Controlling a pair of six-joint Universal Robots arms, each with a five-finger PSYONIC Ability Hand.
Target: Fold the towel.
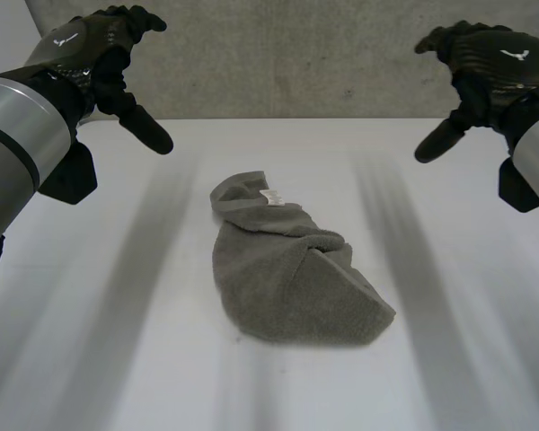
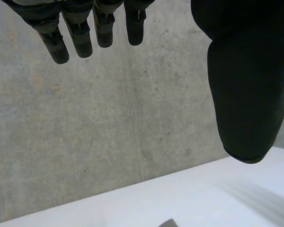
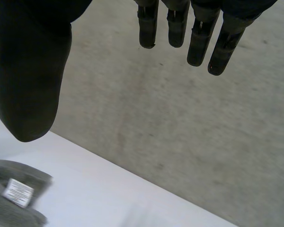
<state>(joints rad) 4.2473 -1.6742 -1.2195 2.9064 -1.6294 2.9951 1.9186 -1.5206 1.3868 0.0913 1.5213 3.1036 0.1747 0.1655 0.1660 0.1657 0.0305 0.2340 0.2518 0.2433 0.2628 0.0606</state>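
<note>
Both hands raised, fingers spread

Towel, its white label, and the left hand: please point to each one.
towel (image 1: 287, 287), head view, middle of the grey cloth.
white label (image 1: 270, 197), head view, centre of the tag.
left hand (image 1: 97, 49), head view, back of the hand.

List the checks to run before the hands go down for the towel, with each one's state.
1. Left robot hand open, holding nothing: ok.
2. Right robot hand open, holding nothing: ok.
3. Both hands apart from the towel: ok, raised over the far side of the table.
4. Towel spread flat: not ok, it lies crumpled mid-table.
5. Towel corners found for grasping: cannot tell; folds hide them, though the white label shows at its far end.
</note>
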